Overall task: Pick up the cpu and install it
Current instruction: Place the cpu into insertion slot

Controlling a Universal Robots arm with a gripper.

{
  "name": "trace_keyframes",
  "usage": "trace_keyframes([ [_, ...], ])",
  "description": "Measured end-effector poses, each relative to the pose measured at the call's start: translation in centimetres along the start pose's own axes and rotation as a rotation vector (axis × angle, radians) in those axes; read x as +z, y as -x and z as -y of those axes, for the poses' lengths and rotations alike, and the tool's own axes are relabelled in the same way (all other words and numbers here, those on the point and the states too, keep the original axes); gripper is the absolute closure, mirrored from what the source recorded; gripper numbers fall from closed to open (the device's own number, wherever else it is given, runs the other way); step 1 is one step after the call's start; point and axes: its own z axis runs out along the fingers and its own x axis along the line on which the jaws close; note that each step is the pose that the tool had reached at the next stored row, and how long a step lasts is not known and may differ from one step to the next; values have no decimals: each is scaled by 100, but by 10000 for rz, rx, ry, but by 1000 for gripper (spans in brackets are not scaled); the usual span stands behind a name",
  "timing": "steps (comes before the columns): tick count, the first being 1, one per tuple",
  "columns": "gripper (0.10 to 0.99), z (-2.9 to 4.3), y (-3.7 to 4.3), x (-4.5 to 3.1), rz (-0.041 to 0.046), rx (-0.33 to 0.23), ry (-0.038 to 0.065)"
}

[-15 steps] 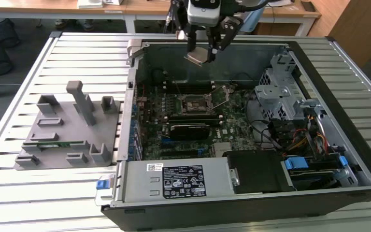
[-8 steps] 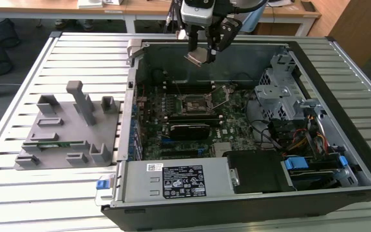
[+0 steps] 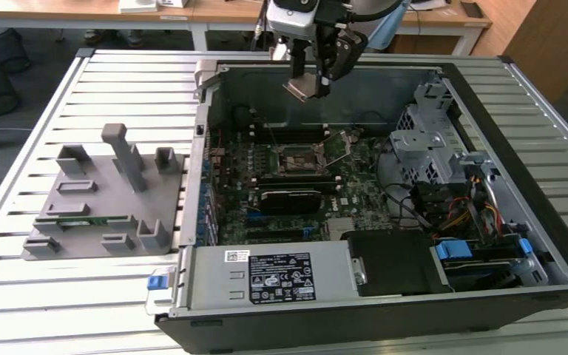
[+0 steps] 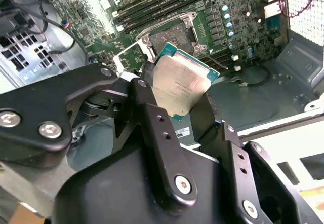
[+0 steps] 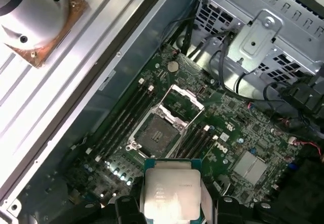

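The fingers (image 4: pixel 157 127) are clamped on the cpu (image 4: pixel 181 84). They hold it by two opposite edges, and the metal top faces the camera in both wrist views. In the exterior view the cpu (image 3: pixel 302 89) hangs in the air over the rear part of the open case (image 3: pixel 521 244), above the board (image 3: pixel 363 166) and apart from it. The case lies on the slatted desk (image 3: pixel 116 81).

The socket (image 5: pixel 157 133) is open. Its metal frame is lifted and the square seat is bare. The cpu is not over it; in the first wrist view the socket lies just beyond the chip's edge.

I judge the cpu as light, thin and stiff, so weight is no problem for this grip. The smooth lid and narrow rim can slip between the pads, and in the second wrist view the chip sits tilted, not level. The underside and the socket contacts are probably fragile, so the edges are the right place to hold, as now. I cannot see how much of each edge the pads cover.
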Motion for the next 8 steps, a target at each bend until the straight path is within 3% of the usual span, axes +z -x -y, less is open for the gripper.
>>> trace_keyframes([
  [8, 553, 0, -1, 8, 86, 1324, 21],
])
